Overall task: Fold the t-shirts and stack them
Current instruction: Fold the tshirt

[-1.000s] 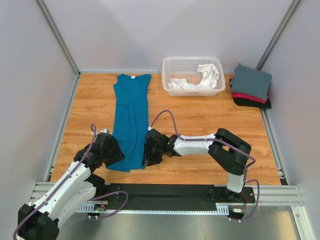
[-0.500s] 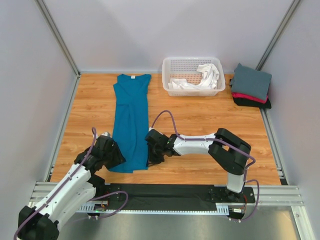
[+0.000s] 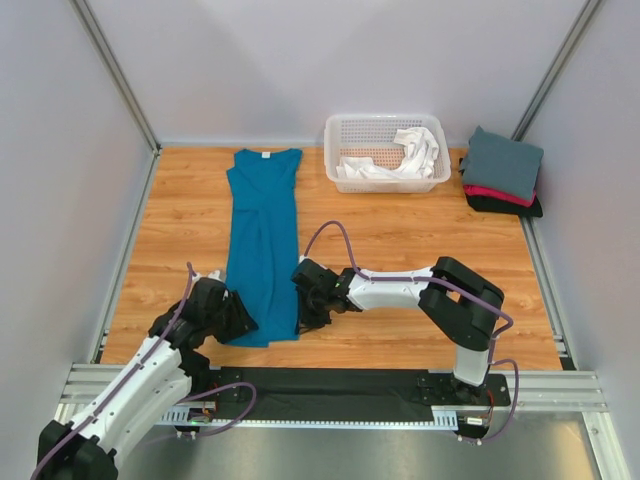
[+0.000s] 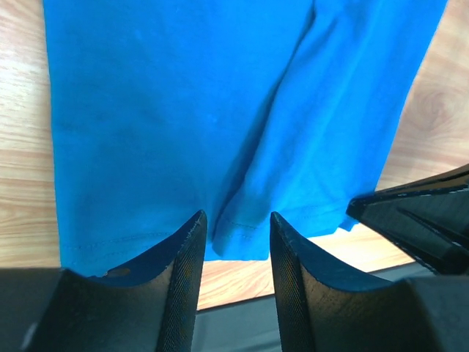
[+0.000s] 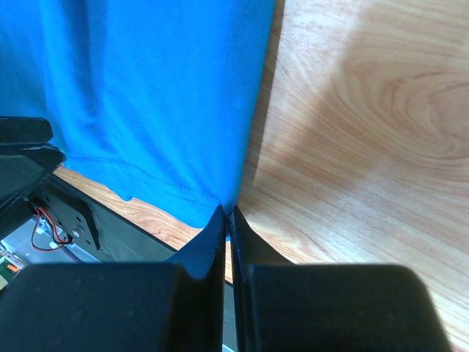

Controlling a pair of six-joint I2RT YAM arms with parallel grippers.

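The right gripper [image 5: 228,214] had just pinched the near hem of the teal t-shirt [image 3: 262,235] (flat on the table [image 3: 400,235]). The left gripper [image 4: 236,224], half open and empty, was narrowing over it, so the fold seemed near.

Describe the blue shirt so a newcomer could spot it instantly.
On the wooden table, look left of the white basket. The teal-blue t-shirt lies there folded into a long narrow strip, the only shirt spread flat rather than stacked or crumpled.

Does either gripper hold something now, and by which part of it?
The right gripper is shut on the teal t-shirt, pinching the near hem corner on its own side. The left gripper stands open over the hem, gripping nothing.
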